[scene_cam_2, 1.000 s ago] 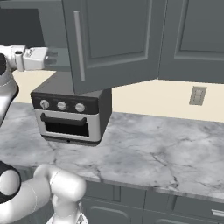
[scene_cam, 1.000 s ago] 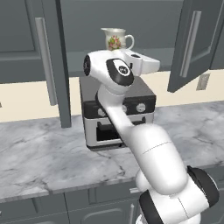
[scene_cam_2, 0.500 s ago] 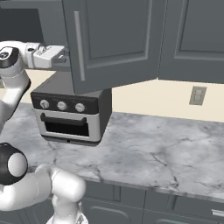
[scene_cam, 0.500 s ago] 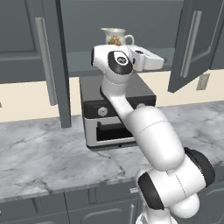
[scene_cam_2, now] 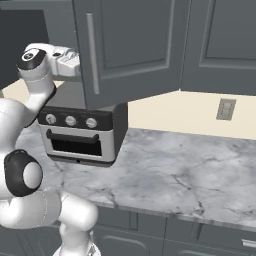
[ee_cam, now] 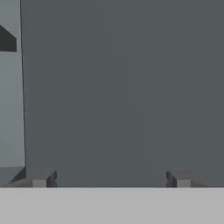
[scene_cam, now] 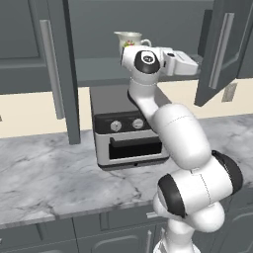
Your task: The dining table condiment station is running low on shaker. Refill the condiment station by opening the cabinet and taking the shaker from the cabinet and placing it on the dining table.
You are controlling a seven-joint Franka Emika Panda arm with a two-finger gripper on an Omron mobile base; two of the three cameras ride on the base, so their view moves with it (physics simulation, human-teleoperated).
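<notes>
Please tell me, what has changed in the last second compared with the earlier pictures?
The arm raised its hand and swung it toward the open cabinet, so the end effector now faces a dark grey cabinet surface at close range. Its jaws stayed wide open and hold nothing. The right cabinet door swung a little further open; the left door, the floral pitcher on the shelf and the toaster oven on the counter did not move.

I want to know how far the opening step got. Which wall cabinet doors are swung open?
The two doors flanking the gripper: the left door and right door stand swung outward, baring the shelf with the floral pitcher. The far-left door sits flush.
</notes>
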